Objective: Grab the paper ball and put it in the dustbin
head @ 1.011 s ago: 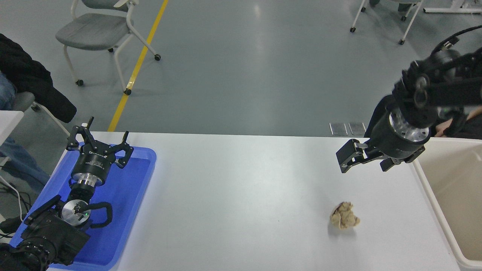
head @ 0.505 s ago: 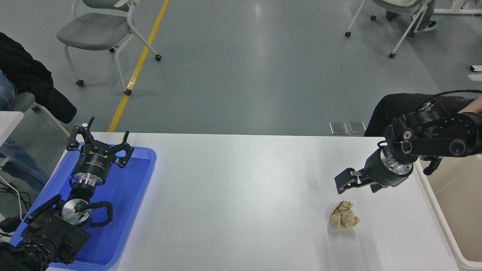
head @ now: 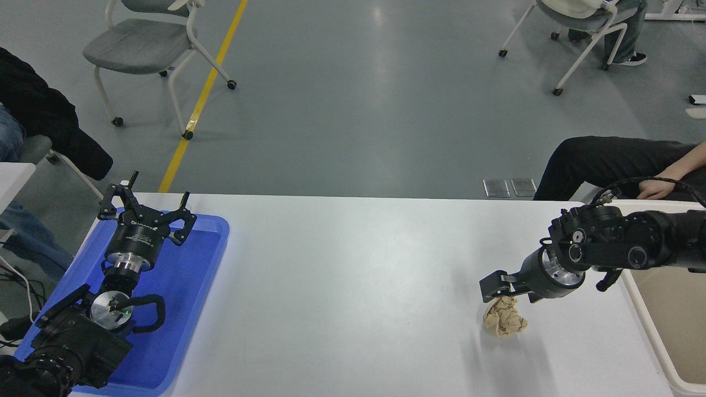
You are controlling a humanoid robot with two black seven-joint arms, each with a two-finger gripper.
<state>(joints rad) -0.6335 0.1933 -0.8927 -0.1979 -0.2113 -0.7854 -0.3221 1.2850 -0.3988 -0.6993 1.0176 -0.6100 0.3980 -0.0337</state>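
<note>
The tan-brown paper ball (head: 504, 322) lies on the white table (head: 353, 286) at the right. My right gripper (head: 503, 293) comes in from the right edge and hangs open just over the top of the ball, one finger at its far-left side. The cream-beige dustbin (head: 670, 331) stands at the table's right edge, behind and below my right arm. My left gripper (head: 144, 212) is parked open over the blue tray (head: 182, 309) at the lower left.
A person sits at the far right beyond the table, a hand (head: 653, 188) resting close to my right arm. Chairs (head: 149, 44) stand on the grey floor behind the table.
My right arm has come down and toward the near side, bringing the open gripper from well above the table to just over the paper ball. The ball and left arm have not moved.
</note>
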